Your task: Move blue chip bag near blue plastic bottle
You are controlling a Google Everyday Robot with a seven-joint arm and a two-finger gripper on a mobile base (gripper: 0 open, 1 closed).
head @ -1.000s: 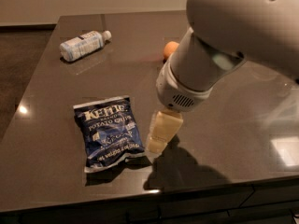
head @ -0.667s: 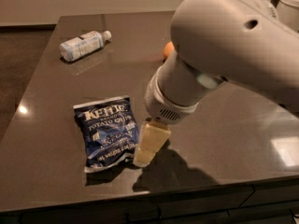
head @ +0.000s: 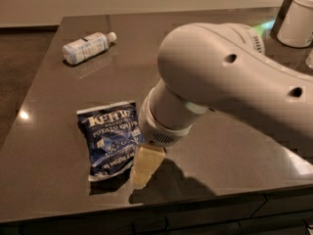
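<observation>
We judge blue chip bag point(head: 111, 140) light, crinkly, slippery; pinch edge nearest gripper point(head: 145, 166), which sits low there, perhaps touching; open or closed, we cannot tell. Well apart: blue plastic bottle point(head: 88, 47).

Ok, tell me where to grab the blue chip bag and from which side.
Probably best: take the blue chip bag at its right-hand long edge, coming down from above. It lies flat on the table with that edge free, and the gripper hangs right beside it, near the lower right corner.

The hand point(head: 143, 167) hangs just beside the blue chip bag point(head: 108, 137).
</observation>
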